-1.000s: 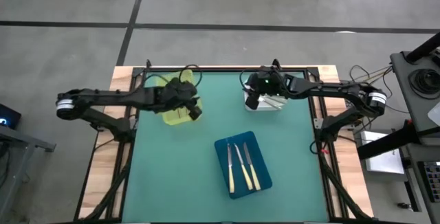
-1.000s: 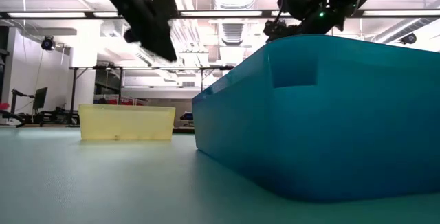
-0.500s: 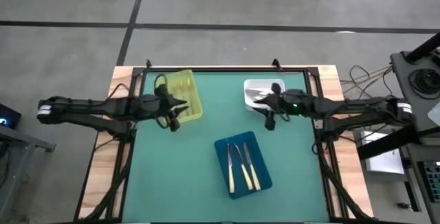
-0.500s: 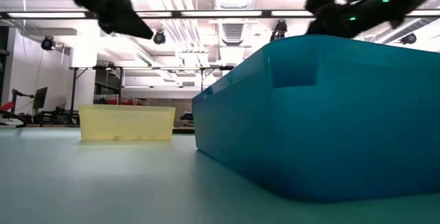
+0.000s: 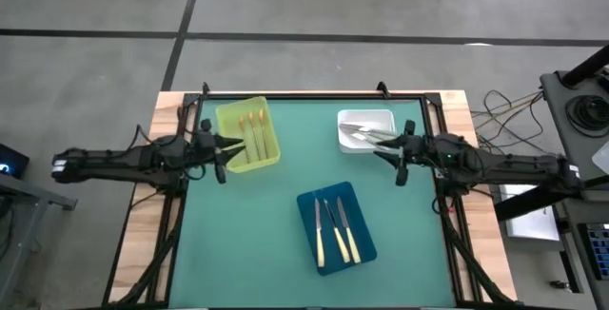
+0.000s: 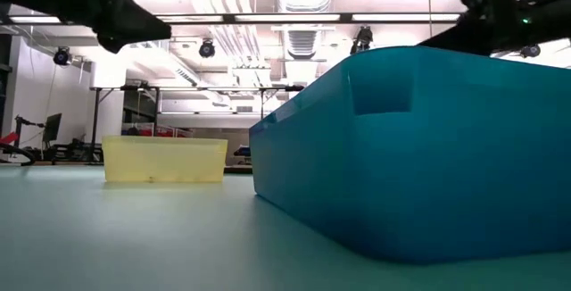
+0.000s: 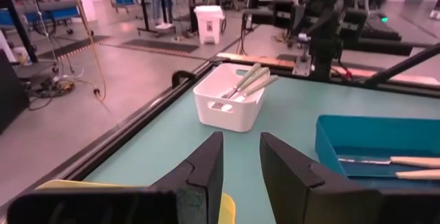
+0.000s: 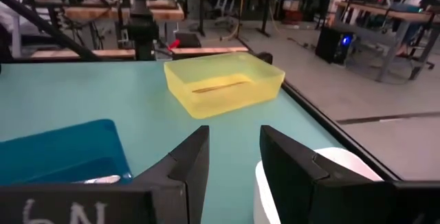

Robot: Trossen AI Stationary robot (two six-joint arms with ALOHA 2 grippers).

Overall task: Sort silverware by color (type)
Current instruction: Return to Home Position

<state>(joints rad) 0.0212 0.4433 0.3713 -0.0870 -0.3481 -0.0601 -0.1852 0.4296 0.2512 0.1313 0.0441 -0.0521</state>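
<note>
Three groups from overhead, is that right?

Yes. The gold utensils [image 5: 252,127] lie in the yellow tray [image 5: 271,153], the silver forks [image 5: 366,137] in the white tray [image 5: 366,115], and the cream-handled knives [image 5: 336,226] in the blue tray [image 5: 306,205]. I see no silverware loose on the green mat [image 5: 247,243]. The left gripper [image 5: 221,153] hovers just beside the yellow tray and the right gripper [image 5: 398,158] just beside the white one, each near its own table edge.

And from table height?

Little help. The blue tray's wall fills the near side and the yellow tray stands farther back; neither shows what is in it. Both arms hang high, well above the trays.

The left wrist camera?

The left gripper's fingers [image 7: 206,172] stand a little apart with nothing between them. Past them, silver forks lean together in the white tray, and two cream handles show in the blue tray.

The right wrist camera?

Much the same: the fingers [image 8: 196,159] are parted and empty. Beyond them, a thin gold piece lies inside the yellow tray, with the blue tray's corner to one side.

So what is left?

By my reading the sorting is done. Only drawing the arms back to rest seems to remain.
</note>
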